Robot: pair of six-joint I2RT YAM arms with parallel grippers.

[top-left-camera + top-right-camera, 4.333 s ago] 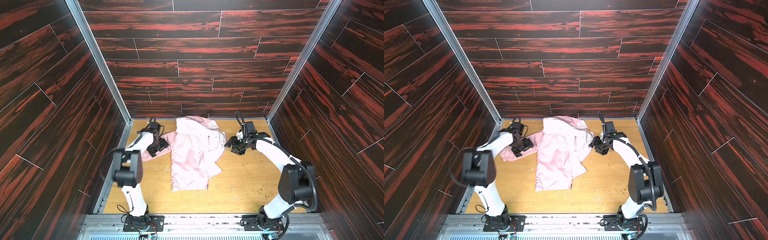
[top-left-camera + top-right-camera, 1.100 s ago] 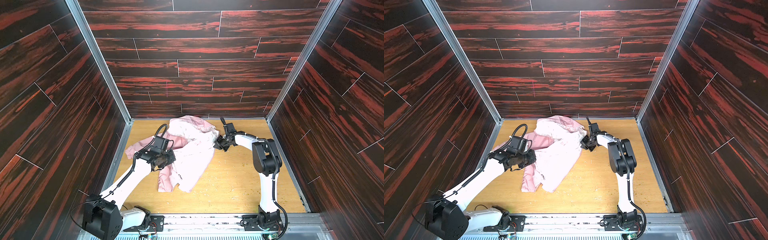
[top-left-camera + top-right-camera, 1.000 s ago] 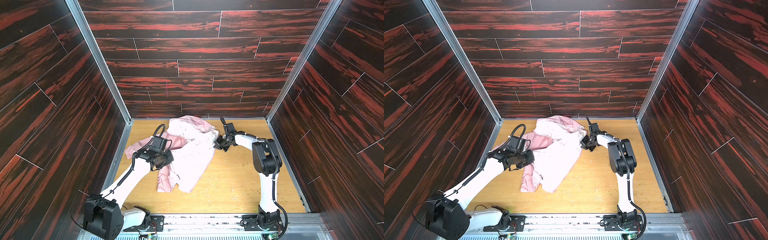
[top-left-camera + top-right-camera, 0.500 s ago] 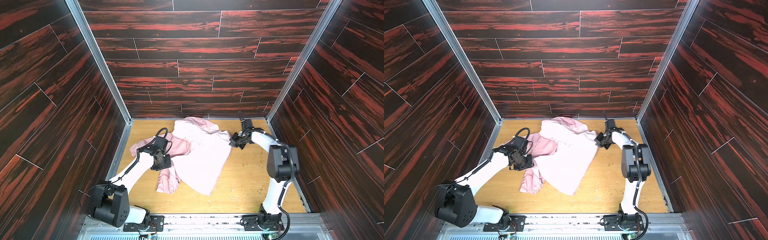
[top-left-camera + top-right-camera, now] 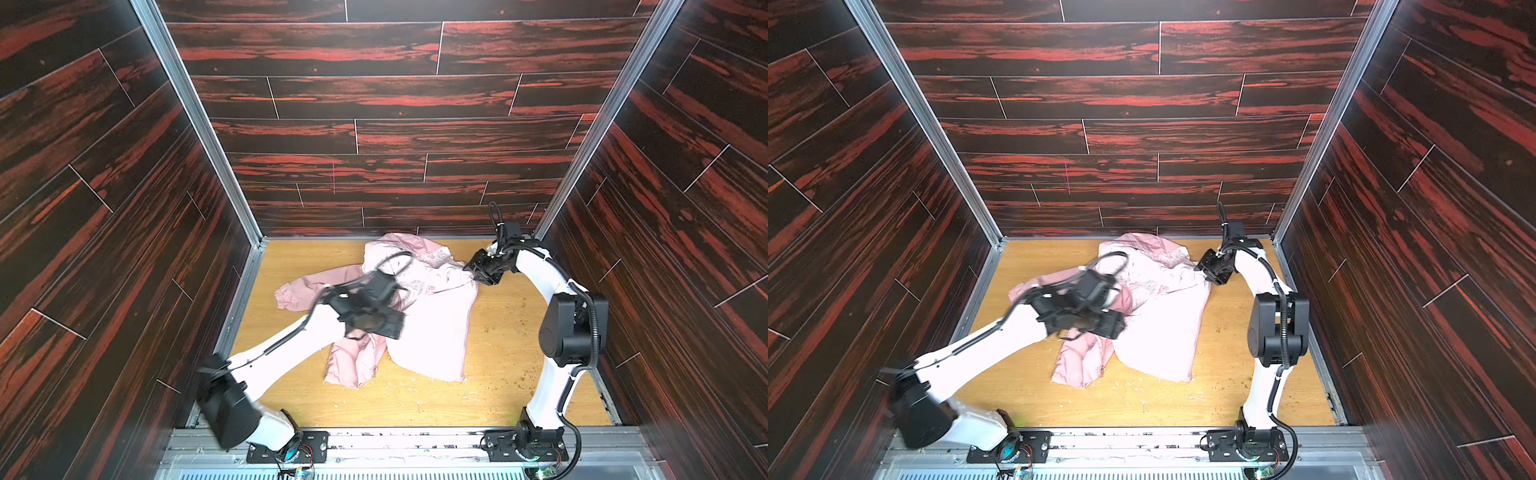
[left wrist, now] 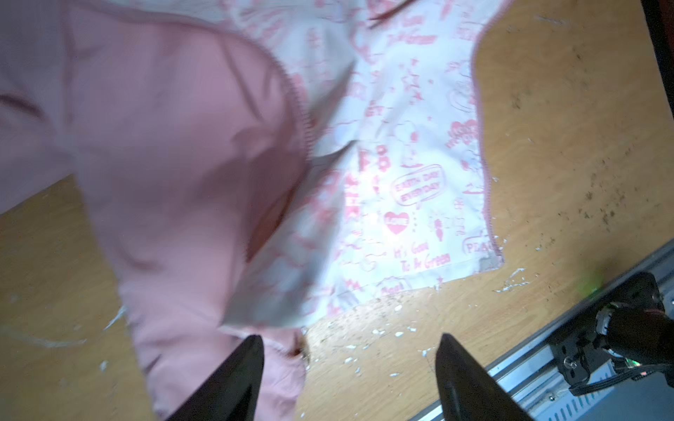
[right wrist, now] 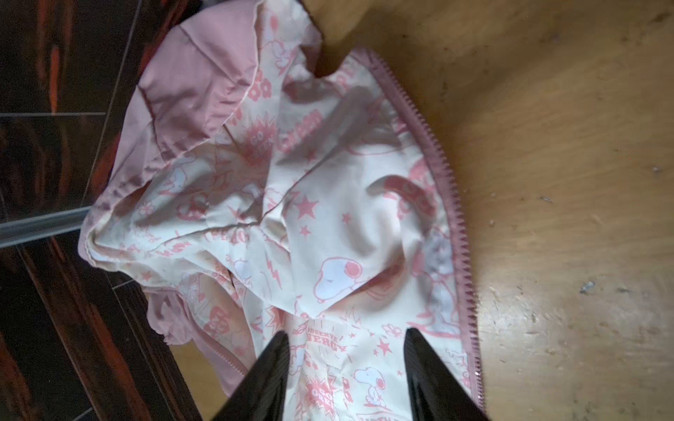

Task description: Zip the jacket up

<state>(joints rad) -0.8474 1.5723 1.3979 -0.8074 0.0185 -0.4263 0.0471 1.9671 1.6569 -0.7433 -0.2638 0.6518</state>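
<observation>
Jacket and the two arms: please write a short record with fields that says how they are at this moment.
jacket: lies crumpled on the table, spread open, printed lining facing up
zipper: not closed; the two toothed edges lie apart
left fingers: apart, holding nothing, above the jacket
right fingers: apart, over the lining beside a zipper edge; no pinch visible
</observation>
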